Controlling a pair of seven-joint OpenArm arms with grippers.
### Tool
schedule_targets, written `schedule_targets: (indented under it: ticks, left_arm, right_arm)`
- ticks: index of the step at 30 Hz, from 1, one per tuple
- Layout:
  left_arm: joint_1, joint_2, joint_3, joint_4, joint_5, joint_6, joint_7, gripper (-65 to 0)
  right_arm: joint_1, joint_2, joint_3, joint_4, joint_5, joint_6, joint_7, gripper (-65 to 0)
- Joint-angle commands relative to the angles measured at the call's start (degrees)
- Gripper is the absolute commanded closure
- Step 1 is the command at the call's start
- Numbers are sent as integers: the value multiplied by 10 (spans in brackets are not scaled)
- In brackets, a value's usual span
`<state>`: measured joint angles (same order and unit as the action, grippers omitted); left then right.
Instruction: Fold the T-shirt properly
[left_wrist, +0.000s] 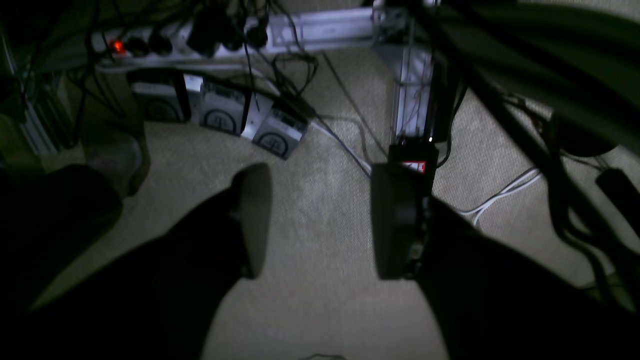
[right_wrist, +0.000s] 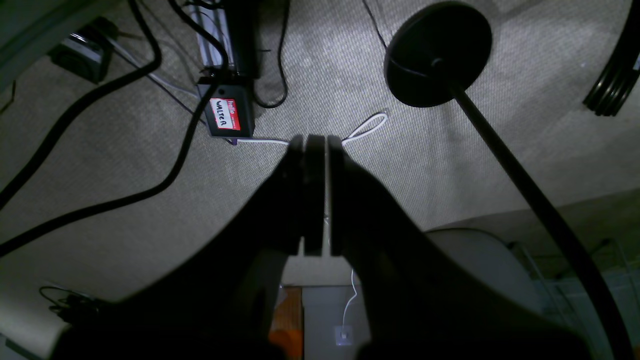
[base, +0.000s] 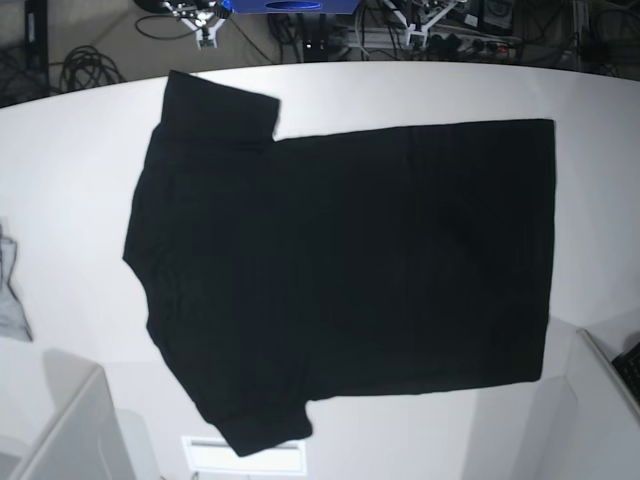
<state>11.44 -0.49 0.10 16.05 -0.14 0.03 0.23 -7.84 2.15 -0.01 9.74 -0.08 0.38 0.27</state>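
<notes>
the t-shirt (base: 350, 270) lies spread flat, plain black side up, across the white bench (base: 70, 190), ready for a first fold, while both arms hang off it over carpet, left tool (left_wrist: 320, 222) wide, right tool (right_wrist: 315, 195) closed and empty.

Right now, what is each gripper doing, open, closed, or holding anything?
Left gripper: open, holding nothing, above the beige carpeted floor.
Right gripper: closed, nothing visible between its fingers.
</notes>
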Motion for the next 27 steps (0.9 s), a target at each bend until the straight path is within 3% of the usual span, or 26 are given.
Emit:
schedule_targets:
  ticks: [1,6,23,27]
  left_arm:
    - [4,-1,1,1,1,3,-2,-250]
    - [4,-9,2,1,4,3,-2,0]
    - [4,-19,-3,4,-2,3,-4,0]
    - [17,-19,1,3,2,3,-49,0]
  right_arm:
    - [-3,0,-1,3,-1,-4,1,0]
    - [0,-3,-1,3,-1,-4,1,0]
    - [1,-4,-1,4,-1,-4,2,0]
    - [1,-4,-1,4,-1,-4,2,0]
